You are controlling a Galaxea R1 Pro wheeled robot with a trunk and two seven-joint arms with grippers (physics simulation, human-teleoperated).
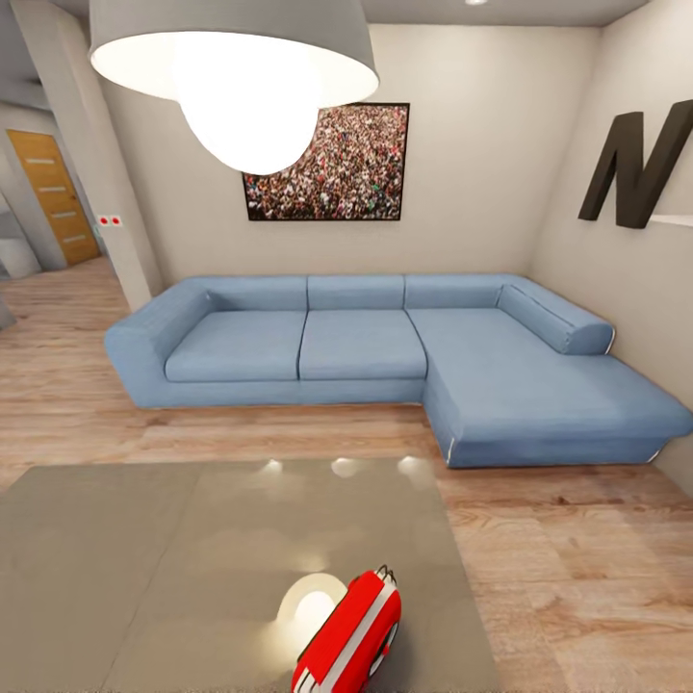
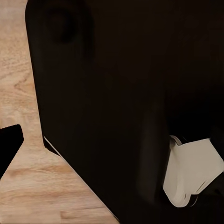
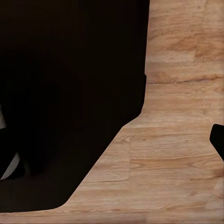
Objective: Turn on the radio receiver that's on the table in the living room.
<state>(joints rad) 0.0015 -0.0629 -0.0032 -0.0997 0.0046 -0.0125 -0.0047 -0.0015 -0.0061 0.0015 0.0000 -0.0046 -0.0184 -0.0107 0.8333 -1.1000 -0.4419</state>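
Across the living room's light wood floor (image 1: 597, 568), a blue L-shaped sofa (image 1: 385, 361) lines the beige back wall (image 1: 472, 154), its long chaise running out toward the table's right-hand side. Nearer the camera than the sofa, the table (image 1: 144, 577), low and rectangular with a glossy grey-taupe top, mirrors several ceiling lights along the edge that faces the sofa. High above the table hangs a big white pendant lamp (image 1: 236, 67), whose glow also pools on the tabletop. Over the sofa's back is a framed crowd photo (image 1: 332, 164); to the sofa's right, a large dark letter (image 1: 635, 168) is mounted on the side wall, and well to its left a wooden door (image 1: 53, 197) stands down a hallway. Smallest of all, the radio receiver (image 1: 348, 635) rests on the table near its front right edge, far from the sofa, a bright red box with a white band and a thin wire handle (image 1: 385, 575), just beside the lamp's reflection. Both wrist views look down at wood floor past dark robot bodywork (image 2: 116, 102), so whether either gripper's jaws are apart or together cannot be told.
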